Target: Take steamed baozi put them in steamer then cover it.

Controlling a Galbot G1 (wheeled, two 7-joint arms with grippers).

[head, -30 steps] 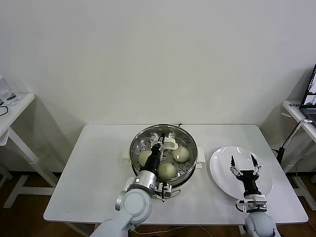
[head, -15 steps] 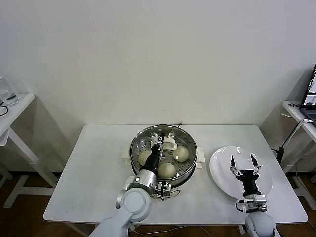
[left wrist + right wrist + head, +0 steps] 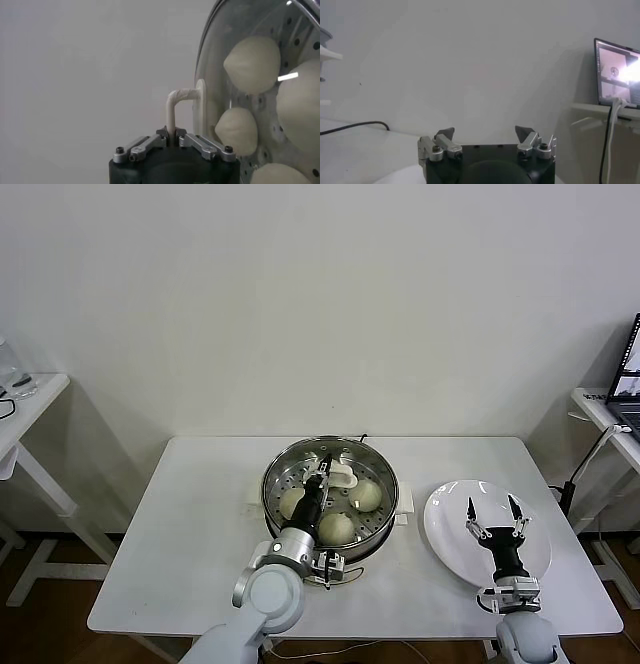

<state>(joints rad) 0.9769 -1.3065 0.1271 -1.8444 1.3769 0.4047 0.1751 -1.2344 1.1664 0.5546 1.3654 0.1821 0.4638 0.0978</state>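
**Entry: cover seated on steamer, left pincer on handle — little change over the last second**

Left pincer point(image 3: 172, 136): closed on the white oblong handle of the round clear glass cover with thin metal rim point(image 3: 331, 482); handle post seen clamped between the tips in the left wrist view. Position over the middle of the pot, arm reaching in from the near edge. Against the earlier head views, only a slight drift of wrist and forearm; grip unchanged, no release yet.

Cover: lying across the mouth of the large round shiny stainless-steel steamer with perforated tray point(image 3: 275, 473), apparently level and seated on the rim, though full contact all round not confirmable.

Contents: small round cream-white dough baozi point(image 3: 337, 528) visible through the glass on the tray; three plain in the head view, a fourth likely hidden under handle and pincer, four shapes suggested in the left wrist view.

Right pincer point(image 3: 491, 511): fingers spread, holding nothing, poised over the flat round white plate point(image 3: 443, 537) to the right of the steamer; plate bare. No shift from earlier views.

White rectangular tabletop point(image 3: 200, 524): carrying steamer and plate, well apart.

Judgement: loading done, covering all but done; remaining step probably release of the handle and withdrawal, straight up to avoid dragging the cover off its seat.
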